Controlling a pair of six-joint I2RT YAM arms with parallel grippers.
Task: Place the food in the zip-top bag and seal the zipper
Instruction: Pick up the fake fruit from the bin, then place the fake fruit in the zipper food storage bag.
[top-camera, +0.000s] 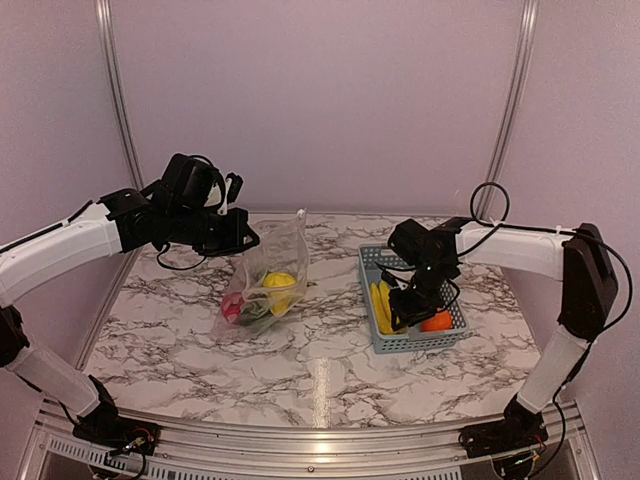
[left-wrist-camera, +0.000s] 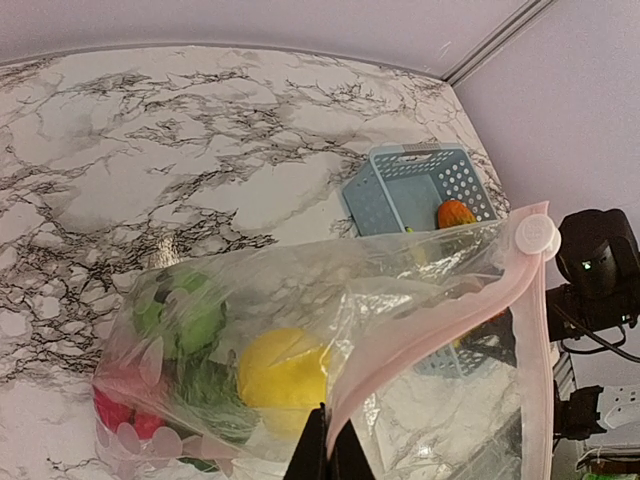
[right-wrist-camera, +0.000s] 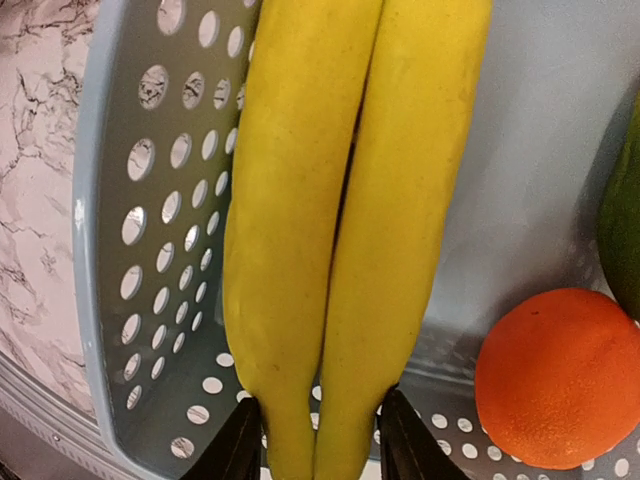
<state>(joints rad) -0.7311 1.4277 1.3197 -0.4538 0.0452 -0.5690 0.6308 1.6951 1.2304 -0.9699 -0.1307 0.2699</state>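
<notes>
Bag-loading stage, food partly transferred. Reference object: the grey-blue basket (top-camera: 376, 300). Against its left wall lie the yellow bananas (right-wrist-camera: 340, 200), flat on the solid floor, and an orange (right-wrist-camera: 558, 378) sits just beside them in the basket's near right corner. The right jaws are closing on the bananas' stem end, one finger on each side. Left of the basket, near it but apart, the zip-top bag (top-camera: 262, 280) rests on the marble tabletop (top-camera: 320, 370) with its mouth raised and turned toward the basket. The left jaws are clamped on the mouth edge at the pinkish zipper (left-wrist-camera: 450, 322), holding it up and open. Inside the bag are a yellow piece (left-wrist-camera: 280, 368), a green piece (left-wrist-camera: 185, 315) and a red-pink piece (left-wrist-camera: 115, 412). The bananas appear light, rigid and glossy, so likely slippery; held at the narrow end they may pivot, and a mid-length hold would be steadier. The bag film is thin and limp; the stiffer zip strip is the sound place to hold it
</notes>
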